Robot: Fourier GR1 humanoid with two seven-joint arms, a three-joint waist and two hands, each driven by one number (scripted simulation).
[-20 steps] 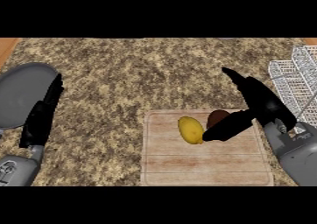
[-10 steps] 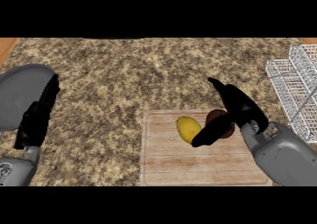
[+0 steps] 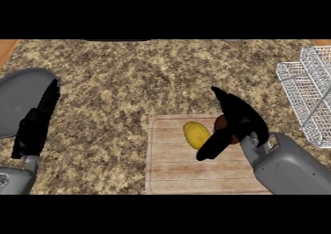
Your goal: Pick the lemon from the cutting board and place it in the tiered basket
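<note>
Yellow lemon [image 3: 196,135] on the cutting board [image 3: 175,173]; I have the right robot hand [image 3: 238,120] around the brown fruit beside it.

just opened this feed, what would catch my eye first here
The yellow lemon on the wooden cutting board at lower centre stands out, with the black right hand around the brown fruit just to its right, thumb beside it. At the right edge sits the white wire tiered basket; the left hand rests open at the far left.
</note>
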